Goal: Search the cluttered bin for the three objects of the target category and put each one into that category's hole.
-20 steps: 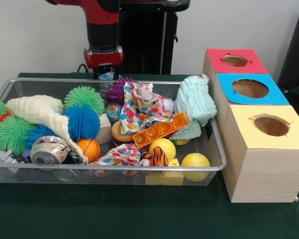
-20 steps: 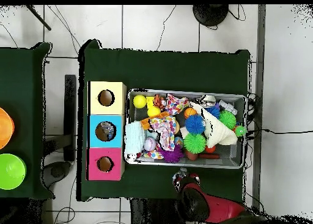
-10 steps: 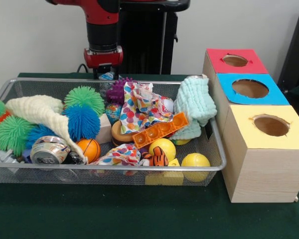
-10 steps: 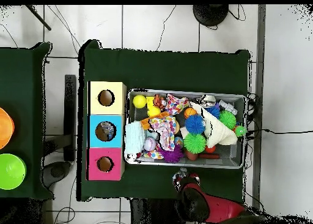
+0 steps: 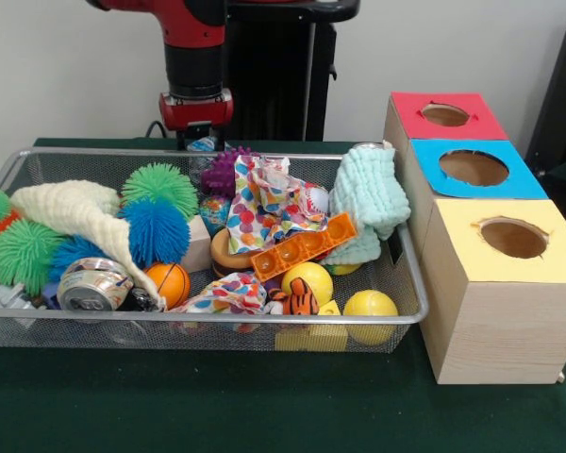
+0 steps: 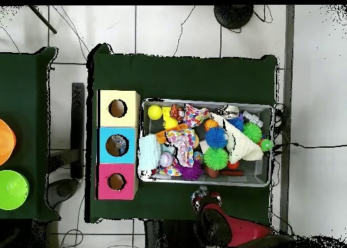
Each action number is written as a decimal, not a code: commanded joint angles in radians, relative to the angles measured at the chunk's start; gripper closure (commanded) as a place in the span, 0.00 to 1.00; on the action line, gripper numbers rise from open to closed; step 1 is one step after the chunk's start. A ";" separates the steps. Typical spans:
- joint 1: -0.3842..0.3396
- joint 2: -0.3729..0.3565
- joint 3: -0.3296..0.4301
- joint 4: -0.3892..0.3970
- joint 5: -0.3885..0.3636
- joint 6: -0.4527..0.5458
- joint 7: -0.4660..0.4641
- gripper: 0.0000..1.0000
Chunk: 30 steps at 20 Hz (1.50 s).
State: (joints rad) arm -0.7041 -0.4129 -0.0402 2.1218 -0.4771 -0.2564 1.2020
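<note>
- Front view: The red-and-black arm's claw (image 5: 197, 135) hangs just behind the far rim of the wire-mesh bin (image 5: 217, 321), low over a small blue-and-white object; whether its fingers are open or closed cannot be told. The bin remains packed: spiky rubber balls, a silver drink can (image 5: 92, 285), yellow balls, an orange plastic tray (image 5: 302, 246), cloths.
- Overhead view: The wooden box with yellow, blue and pink-topped holes (image 6: 118, 144) sits beside the bin on the green surface (image 6: 183, 76).
- Judgement: the search step is in hand; next, the arm must grasp the small object behind the bin.
</note>
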 commanded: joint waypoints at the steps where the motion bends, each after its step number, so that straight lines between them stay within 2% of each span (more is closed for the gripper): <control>1: -0.011 0.138 0.029 -0.198 0.031 -0.091 0.205 0.00; 12: -0.043 0.152 0.048 -0.198 0.018 -0.103 0.211 0.00; 13: -0.047 0.151 0.051 -0.196 0.017 -0.108 0.215 1.00; 16: 0.000 0.131 0.022 -0.191 0.036 -0.096 0.206 1.00; 26: -0.003 0.125 0.022 -0.188 0.045 -0.067 0.203 1.00; 30: -0.016 0.152 0.030 -0.203 0.042 -0.064 0.203 1.00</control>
State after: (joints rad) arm -0.7053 -0.4048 -0.0551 2.1317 -0.4863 -0.2924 1.2020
